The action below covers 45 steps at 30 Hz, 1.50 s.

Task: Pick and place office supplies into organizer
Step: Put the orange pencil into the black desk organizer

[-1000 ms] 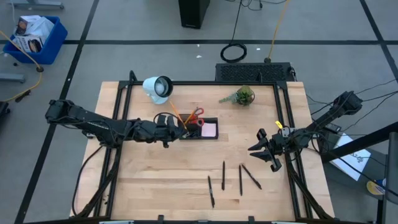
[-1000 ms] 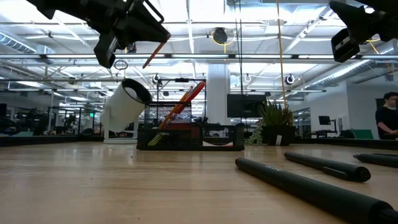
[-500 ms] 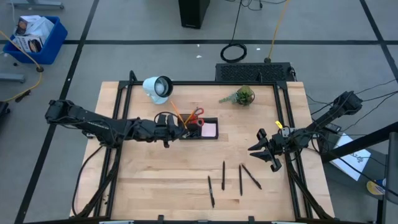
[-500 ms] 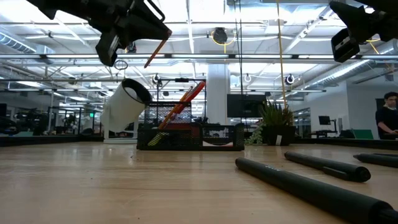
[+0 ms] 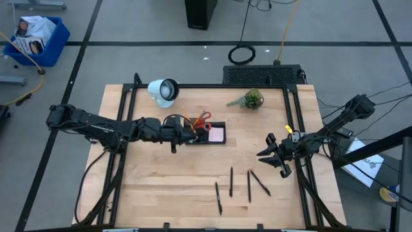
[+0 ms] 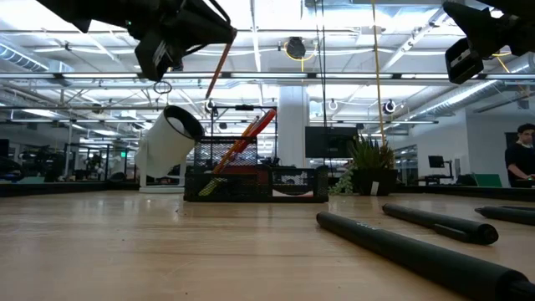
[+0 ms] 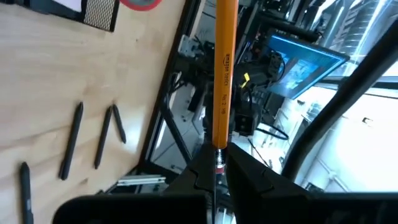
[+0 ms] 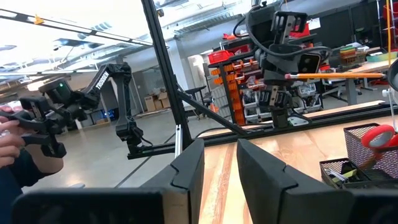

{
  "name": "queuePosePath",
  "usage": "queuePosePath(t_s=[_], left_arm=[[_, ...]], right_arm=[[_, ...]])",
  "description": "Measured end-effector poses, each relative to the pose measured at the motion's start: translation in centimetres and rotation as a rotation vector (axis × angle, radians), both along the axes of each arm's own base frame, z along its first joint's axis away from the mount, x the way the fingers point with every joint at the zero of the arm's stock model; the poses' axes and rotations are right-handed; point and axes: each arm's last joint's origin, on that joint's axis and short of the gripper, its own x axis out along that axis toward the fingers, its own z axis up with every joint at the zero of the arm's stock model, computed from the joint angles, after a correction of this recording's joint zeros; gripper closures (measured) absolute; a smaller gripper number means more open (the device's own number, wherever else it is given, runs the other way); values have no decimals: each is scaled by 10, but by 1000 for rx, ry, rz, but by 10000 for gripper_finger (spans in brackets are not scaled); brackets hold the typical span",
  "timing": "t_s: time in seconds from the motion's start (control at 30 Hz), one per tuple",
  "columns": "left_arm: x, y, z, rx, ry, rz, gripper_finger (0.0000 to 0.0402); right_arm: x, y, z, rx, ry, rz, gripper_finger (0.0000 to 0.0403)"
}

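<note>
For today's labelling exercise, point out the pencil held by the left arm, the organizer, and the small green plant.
pencil (image 7: 224,68), left wrist view, middle of its orange shaft.
organizer (image 6: 251,186), low view, its mesh front wall.
small green plant (image 5: 253,98), high view, its leafy top.

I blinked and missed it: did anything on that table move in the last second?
The left gripper, shut on the orange pencil, tipped it more upright and shifted a little toward the organizer. The right gripper stayed put above the table's right side, and the black pens lie as before.
</note>
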Motion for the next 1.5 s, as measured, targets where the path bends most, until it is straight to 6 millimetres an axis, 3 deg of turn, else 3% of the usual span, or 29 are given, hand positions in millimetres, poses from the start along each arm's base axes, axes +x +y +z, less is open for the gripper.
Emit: queuePosePath(t_s=[0.23,0.4,0.83,1.5], left_arm=[[1,3,3,-103,-29,-23,380],[2,13,13,-165,-140,-36,380],[2,17,18,-600,-144,-148,380],[-3,59,16,-786,-98,-123,380]], right_arm=[[0,0,0,0,0,0,314],[0,0,0,-1,0,0,314],[0,0,0,0,0,0,314],[0,0,0,0,0,0,314]])
